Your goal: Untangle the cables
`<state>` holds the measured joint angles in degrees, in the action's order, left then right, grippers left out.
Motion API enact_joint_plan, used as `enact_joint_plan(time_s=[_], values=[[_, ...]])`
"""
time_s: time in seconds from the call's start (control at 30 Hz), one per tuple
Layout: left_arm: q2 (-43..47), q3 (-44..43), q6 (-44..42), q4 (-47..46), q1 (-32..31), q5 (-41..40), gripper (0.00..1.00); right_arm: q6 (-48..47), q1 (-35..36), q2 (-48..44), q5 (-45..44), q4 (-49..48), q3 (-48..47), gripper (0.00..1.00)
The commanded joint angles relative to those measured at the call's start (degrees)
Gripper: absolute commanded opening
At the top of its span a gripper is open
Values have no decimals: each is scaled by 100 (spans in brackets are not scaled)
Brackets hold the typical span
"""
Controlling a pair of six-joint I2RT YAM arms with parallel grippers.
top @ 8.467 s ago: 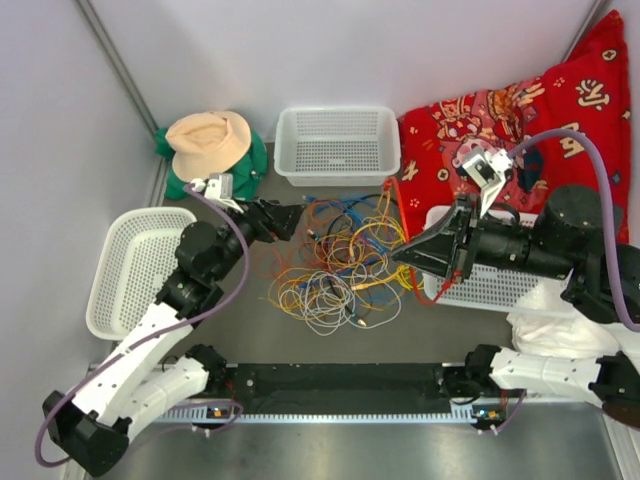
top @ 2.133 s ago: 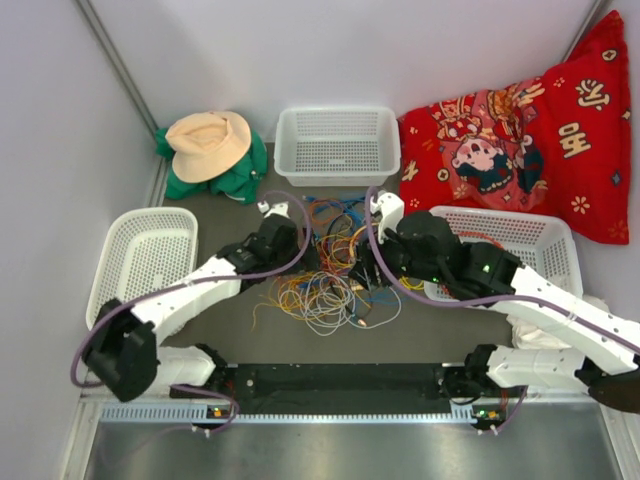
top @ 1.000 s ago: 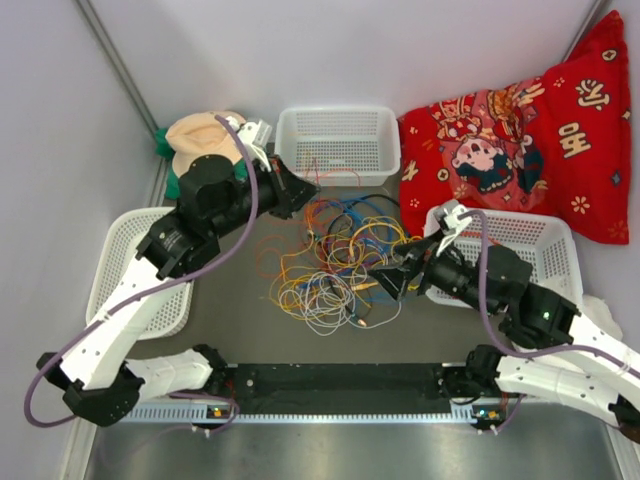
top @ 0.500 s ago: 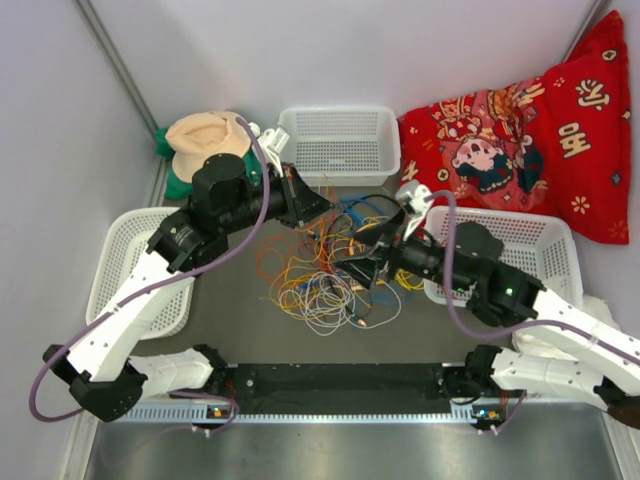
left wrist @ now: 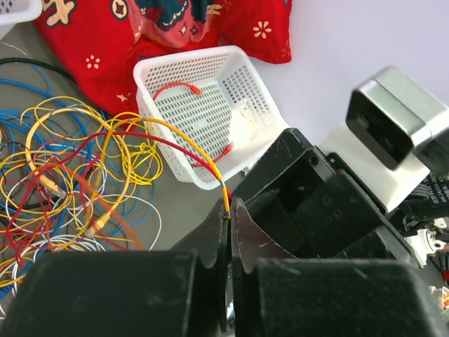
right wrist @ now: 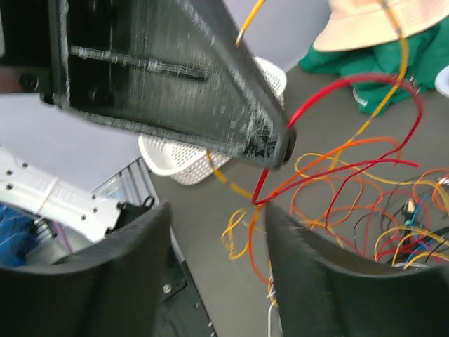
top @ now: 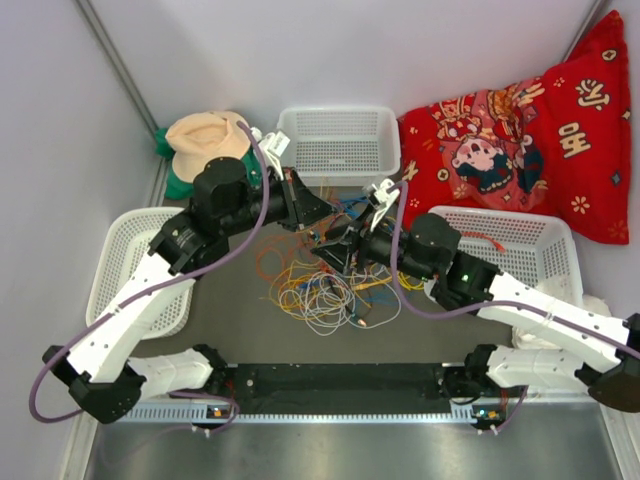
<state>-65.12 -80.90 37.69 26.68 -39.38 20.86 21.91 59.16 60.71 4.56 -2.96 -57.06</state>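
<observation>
Above the table (top: 240, 325), the left claw (left wrist: 229, 210) pinches red and yellow cables (top: 325, 290) while the right claw (right wrist: 216, 217) straddles them, half open.

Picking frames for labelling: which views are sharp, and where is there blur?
Top external: evenly lit, cables crisp. Left wrist: cables sharp, the dark left end effector close up, showing little detail. Right wrist: motion-blurred, hat and cables soft.

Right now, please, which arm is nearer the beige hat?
Left. The left arm passes right beside the hat; the right arm lies across the cables, far to its right.
</observation>
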Motion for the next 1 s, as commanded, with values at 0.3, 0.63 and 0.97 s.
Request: enact_joint_plan(time_s=[0.3, 0.63, 0.97], values=[[439, 171, -16, -304, -18, -82, 0, 103, 70, -515, -798, -453, 116, 0], [597, 22, -69, -462, -18, -381, 0, 67, 70, -1718, -1325, 657, 510, 0], [842, 267, -175, -119, -9, -1532, 99, -169, 70, -2011, -1502, 1745, -358, 0]])
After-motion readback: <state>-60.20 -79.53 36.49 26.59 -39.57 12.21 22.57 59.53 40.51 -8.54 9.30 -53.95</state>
